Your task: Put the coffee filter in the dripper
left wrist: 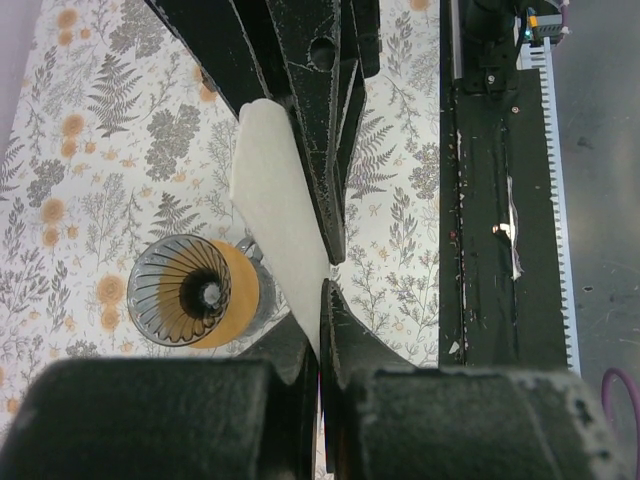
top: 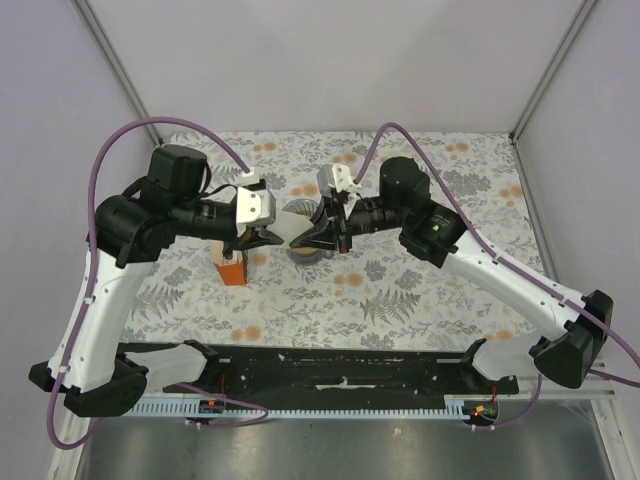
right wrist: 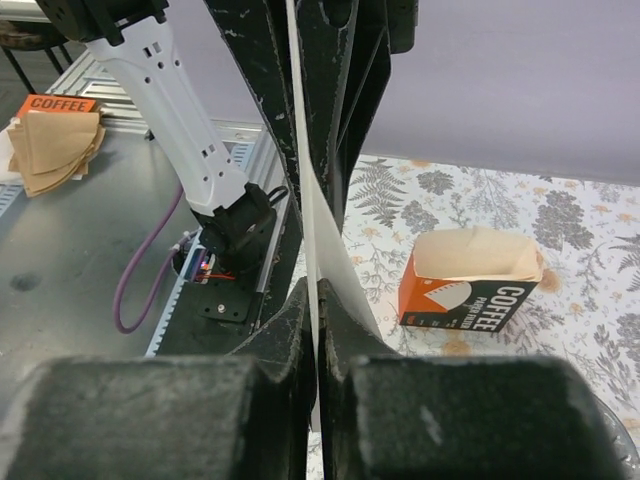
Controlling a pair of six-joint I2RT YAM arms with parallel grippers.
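L gripper (left wrist: 322, 292) + R gripper (right wrist: 314, 300) both pinch coffee filter (left wrist: 265, 180) — near dripper (left wrist: 190, 290).

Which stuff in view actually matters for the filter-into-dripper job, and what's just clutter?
Job: coffee filter, pinched by left gripper and right gripper; dripper, empty, on the table.
Lying about: orange COFFEE packet of tan filters on the table; second COFFEE packet with tan filters on the grey bench.
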